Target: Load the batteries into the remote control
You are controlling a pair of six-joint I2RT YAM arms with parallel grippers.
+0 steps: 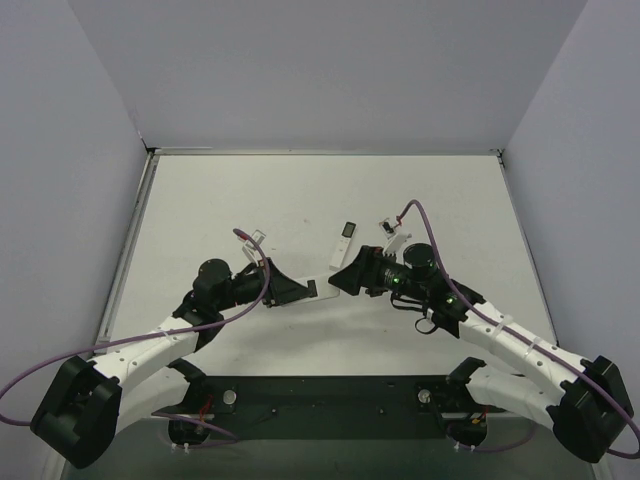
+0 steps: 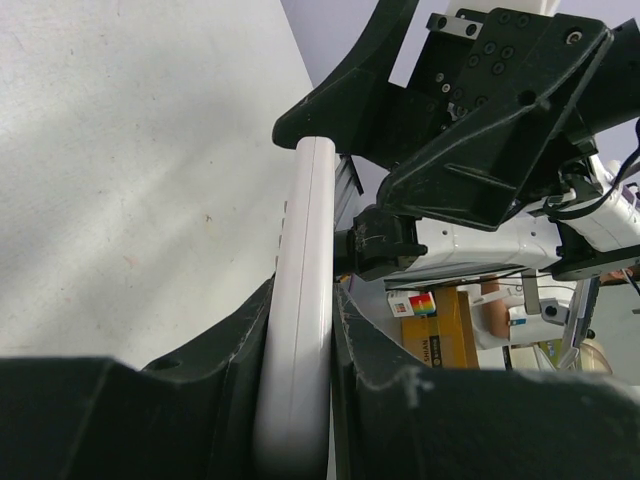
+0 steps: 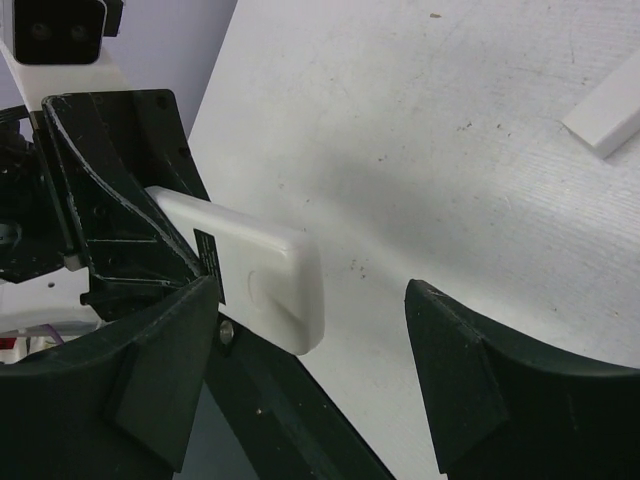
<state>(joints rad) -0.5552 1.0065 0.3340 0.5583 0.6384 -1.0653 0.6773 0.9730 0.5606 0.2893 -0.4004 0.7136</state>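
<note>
- The left claw (image 2: 305, 300) is pressed together on the remote control (image 2: 308, 200), holding it flat above the desk (image 2: 120, 180).
- The right claw (image 3: 310, 340) is spread. The remote control's free end sits between its fingers (image 3: 455, 350), close to one.
- A slimmer white remote (image 1: 346, 236) lies on the desk beyond.

White left arm (image 1: 150, 350) and right arm (image 1: 515, 345), black joints.
Purple cables (image 1: 262, 292) loop above the black base plate (image 1: 330, 395); left gripper (image 2: 300, 330), right gripper (image 3: 312, 295) angular black.
</note>
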